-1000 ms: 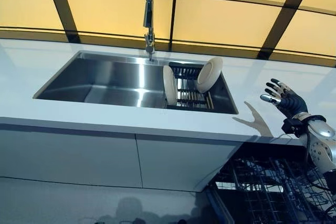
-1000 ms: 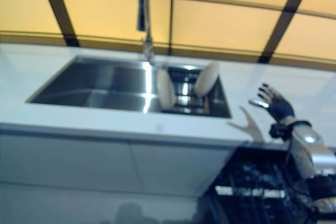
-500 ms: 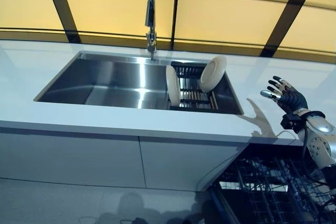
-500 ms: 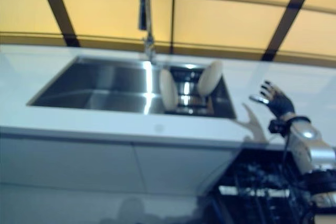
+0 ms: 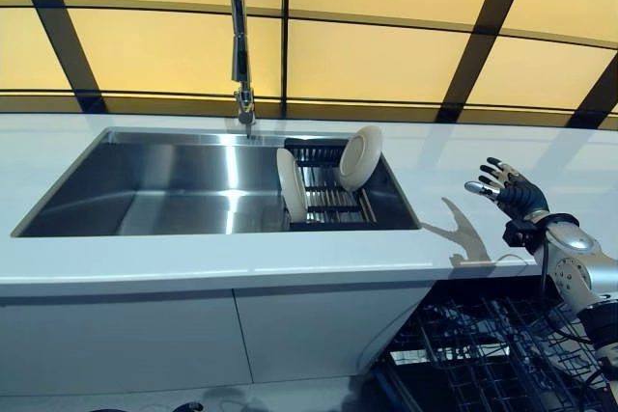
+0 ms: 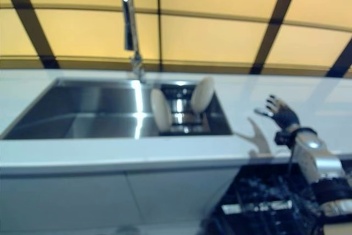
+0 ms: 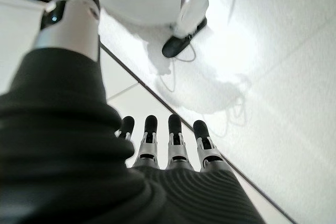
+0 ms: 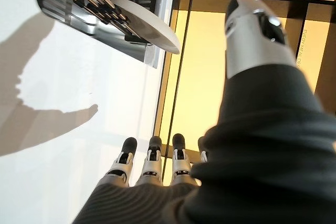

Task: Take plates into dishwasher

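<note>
While my right hand (image 5: 509,192) hovers over the counter (image 5: 541,156) with fingers spread and holding nothing, both plates stand on edge in the dish rack (image 5: 328,202) at the sink's (image 5: 174,180) right end. Rear plate (image 5: 359,157) leans nearest that hand, off toward the robot's left; front plate (image 5: 291,186) sits further left. Left hand (image 7: 173,148) hangs low, fingers straight, far from them. Open dishwasher rack (image 5: 492,354) lies below the right arm.

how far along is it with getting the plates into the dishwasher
Nothing looks done yet: both plates, one and the other, stand in the sink's drying rack. The dishwasher rack below the counter shows no plate. The right hand hovers open over the counter, holding nothing; the left hand is open too. Both plates are left.
</note>
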